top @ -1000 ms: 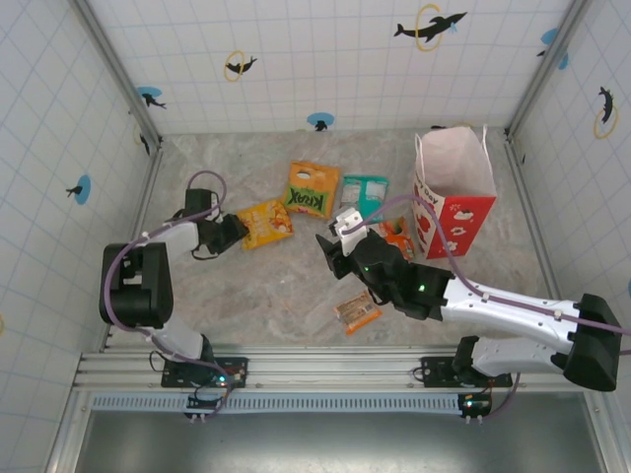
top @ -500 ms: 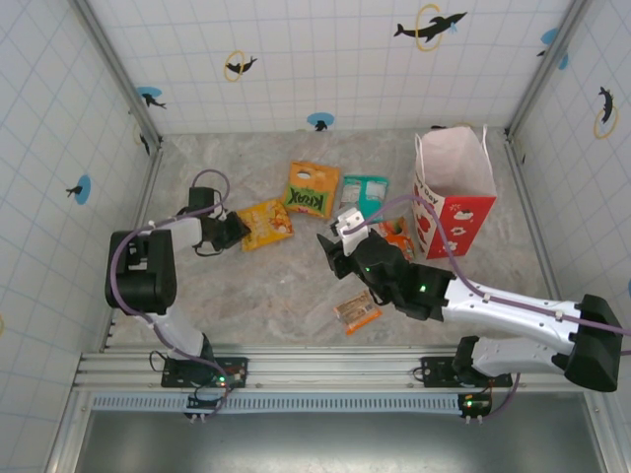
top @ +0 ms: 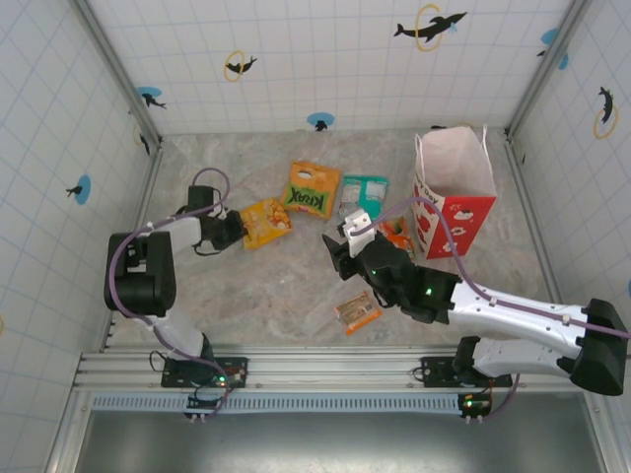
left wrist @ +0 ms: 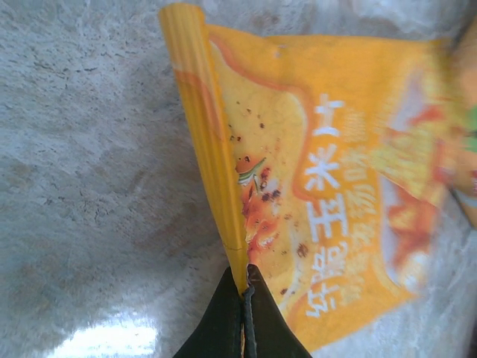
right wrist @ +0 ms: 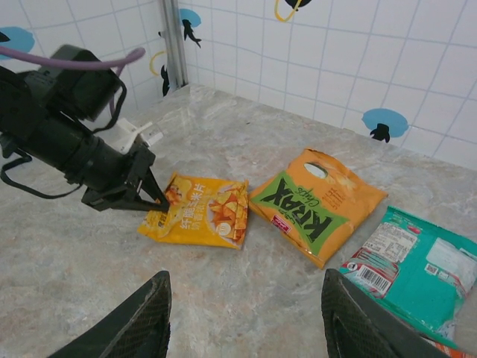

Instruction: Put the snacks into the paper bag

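Top view: L gripper (top: 240,229) sits at the left edge of the yellow-orange packet (top: 266,223), flat on the table (top: 246,296) and well apart from the paper bag (top: 455,177), upright at far right. Krax packet (top: 313,187) & teal packet (top: 365,192) lie between. R gripper (top: 340,254) hovers mid-table, nothing in it. L wrist view: fingertips (left wrist: 223,317) pressed together, pinching the packet's crimped seam. R wrist view: R fingers (right wrist: 141,321) spread, empty, above bare table. Step, as I judge it: grasp on this packet made, lift pending. Next: raise w/o losing the thin pinch, carry right past the R arm, release over the bag mouth.
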